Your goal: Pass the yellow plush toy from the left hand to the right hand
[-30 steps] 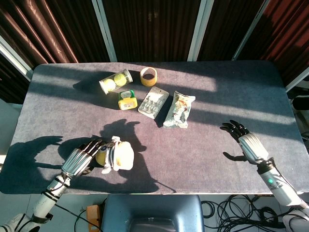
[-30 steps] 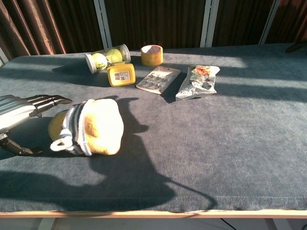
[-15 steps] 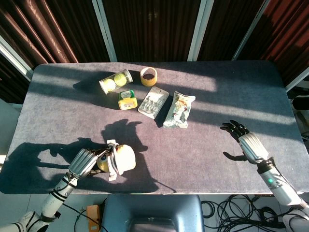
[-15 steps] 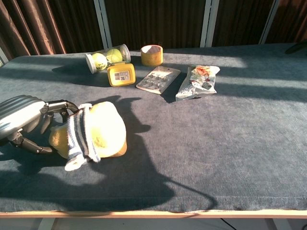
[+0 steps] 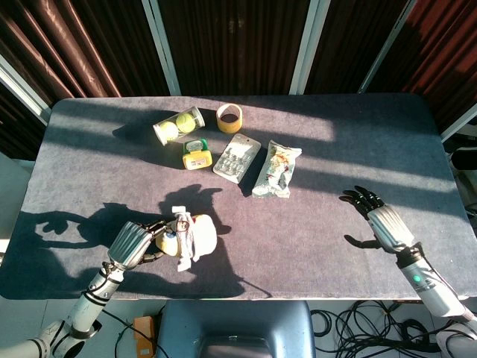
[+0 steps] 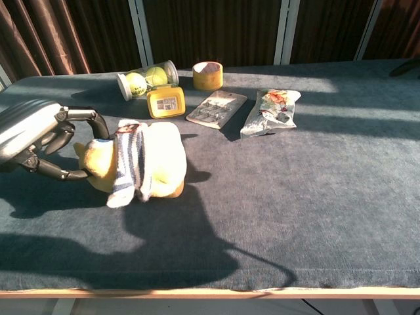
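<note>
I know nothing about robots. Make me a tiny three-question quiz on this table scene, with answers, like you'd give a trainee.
1. True or false: the right hand holds the yellow plush toy.
2. Which lies nearest the tennis ball tube? A) snack packet B) tape roll C) right hand
3. Fill in: the toy wears a ____ scarf.

Key:
1. False; the left hand grips it, and the right is open.
2. B
3. Striped

Head view: high above the near edge, looking steeply down on the whole table (image 5: 358, 149). Chest view: low and close, facing across the table (image 6: 315, 197) toward the curtains (image 6: 216, 29). Both share the tabletop.
</note>
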